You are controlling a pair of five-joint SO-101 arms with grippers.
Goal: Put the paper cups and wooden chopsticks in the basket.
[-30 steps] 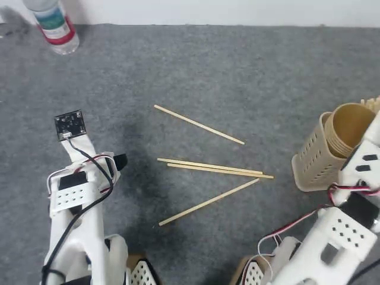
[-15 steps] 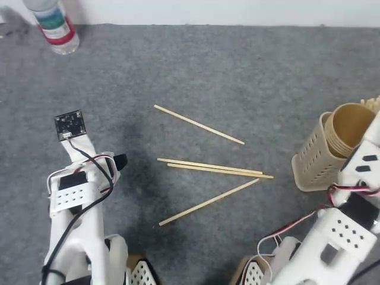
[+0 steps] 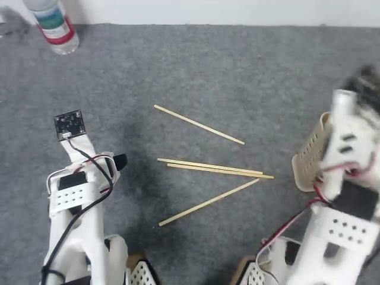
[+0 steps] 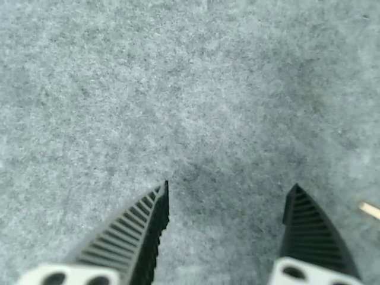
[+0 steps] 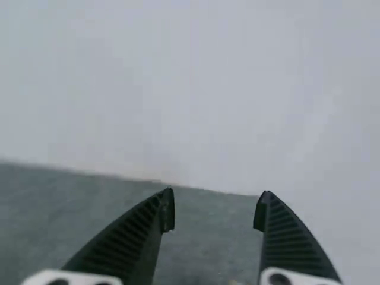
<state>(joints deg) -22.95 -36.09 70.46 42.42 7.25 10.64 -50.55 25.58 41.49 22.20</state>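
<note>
Left hand (image 4: 230, 187): at the near left of the surface (image 3: 178, 59). Jaws wide apart, nothing between them. It points down at bare grey felt, with the tip of one stick just at the edge of its wrist view.

Right hand (image 5: 217, 193): jaws likewise apart and empty. It faces out over the far edge of the surface toward a plain wall. In the high view the right arm (image 3: 344, 178) stands over the basket (image 3: 307, 159) and covers most of it. The basket's pale slotted wall shows at the right side of the surface.

Chopsticks: four, all flat on the felt between the two arms; others already stand in the basket.
- The nearest chopstick (image 3: 208, 202) lies slanted, apart from the others.
- The paired chopsticks (image 3: 211, 167) lie side by side, close enough that I cannot tell whether they touch.
- The farthest chopstick (image 3: 199, 124) lies alone, slanted the other way.

Handling, as a judgement: the sticks look light, stiff and very thin, sitting low on the felt. The jaws would need to come right down to the surface and close across the shaft. Hold near the middle, so that the stick does not swing or tip. The pair risks being caught together, or one rolling off.

Far left corner: a plastic bottle (image 3: 53, 24), well apart from the work.
</note>
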